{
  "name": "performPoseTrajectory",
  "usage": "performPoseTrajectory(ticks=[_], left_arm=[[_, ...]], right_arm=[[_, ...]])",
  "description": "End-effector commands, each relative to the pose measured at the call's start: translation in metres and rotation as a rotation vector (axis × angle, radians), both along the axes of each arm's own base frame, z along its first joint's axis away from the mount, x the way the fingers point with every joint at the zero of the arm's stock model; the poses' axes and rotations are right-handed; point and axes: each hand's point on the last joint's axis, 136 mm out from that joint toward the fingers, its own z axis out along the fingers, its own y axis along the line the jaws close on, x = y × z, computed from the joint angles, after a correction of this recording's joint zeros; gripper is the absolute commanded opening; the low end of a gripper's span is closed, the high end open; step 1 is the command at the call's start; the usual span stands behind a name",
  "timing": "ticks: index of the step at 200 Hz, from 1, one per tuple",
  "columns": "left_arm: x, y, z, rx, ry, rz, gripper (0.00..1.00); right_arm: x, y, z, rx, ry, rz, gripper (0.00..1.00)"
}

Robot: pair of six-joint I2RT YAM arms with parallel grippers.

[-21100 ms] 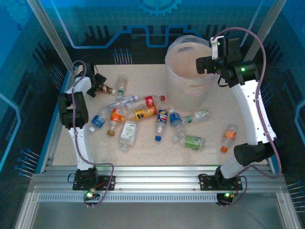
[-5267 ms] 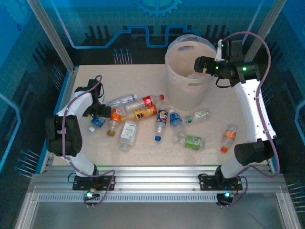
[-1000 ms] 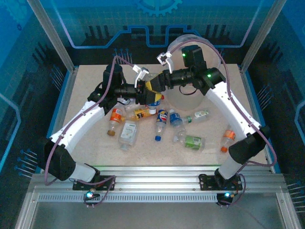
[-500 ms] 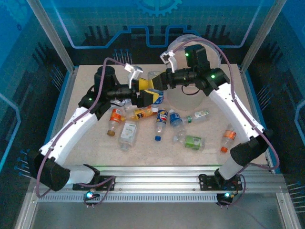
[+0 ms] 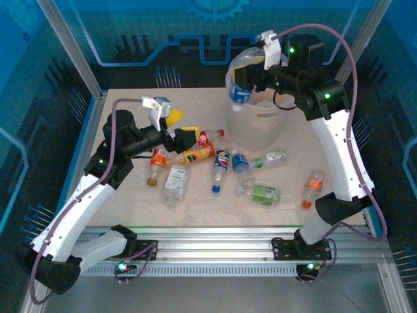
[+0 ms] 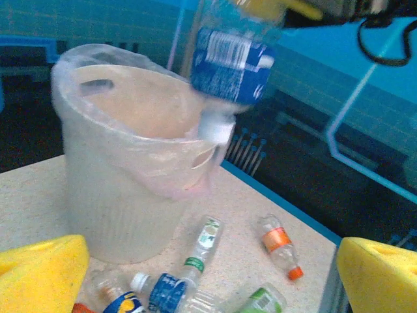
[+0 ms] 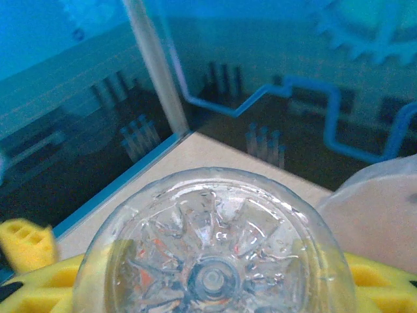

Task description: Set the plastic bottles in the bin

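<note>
Clear plastic bottle with a blue label hangs upside down, white cap lowest, at the left rim of the large round off-white plastic bin, which has a clear bag liner. The right gripper is clamped on the bottle's base, with a yellow pad on either side of the ribbed bottom. Its blue wrapper carries rows of white fine print, too blurred to read in the left wrist view. The left gripper hovers over the beige speckled table, well left of the bin, its yellow pads spread wide apart. The other bottles lie on their sides on the table, on the near side of the bin:
- a red-labelled bottle with a red cap
- an orange-labelled bottle
- a yellow-orange bottle
- two blue-labelled bottles side by side
- a white-and-green-labelled bottle
- a green-labelled bottle
- an orange-capped bottle off to the right
- a flat white-labelled bottle

Their lettering is too small to read.
</note>
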Motion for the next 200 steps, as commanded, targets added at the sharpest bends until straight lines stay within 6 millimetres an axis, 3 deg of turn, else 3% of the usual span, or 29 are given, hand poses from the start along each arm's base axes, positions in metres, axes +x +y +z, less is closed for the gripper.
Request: performPoseTrajectory(ticks=[1, 27, 53, 114, 200], left_arm=[[0.005, 0.016, -0.006, 0.029, -0.022, 0.107, 0.99], [0.005, 0.025, -0.013, 0.037, -0.018, 0.164, 0.99], [0.007, 0.036, -0.020, 0.043, -0.005, 0.226, 0.99], [0.013, 0.055, -0.049, 0.090, 0.085, 0.347, 0.99], [0.023, 0.092, -0.094, 0.160, 0.212, 0.571, 0.99]], right_arm=[[0.035, -0.028, -0.002, -0.080, -0.037, -0.175, 0.42], [0.061, -0.042, -0.005, -0.127, -0.051, -0.279, 0.42], [0.087, -0.051, -0.021, -0.192, -0.034, -0.354, 0.42], [0.133, -0.053, -0.082, -0.337, 0.051, -0.407, 0.42], [0.169, -0.074, -0.169, -0.432, 0.230, -0.415, 0.45]])
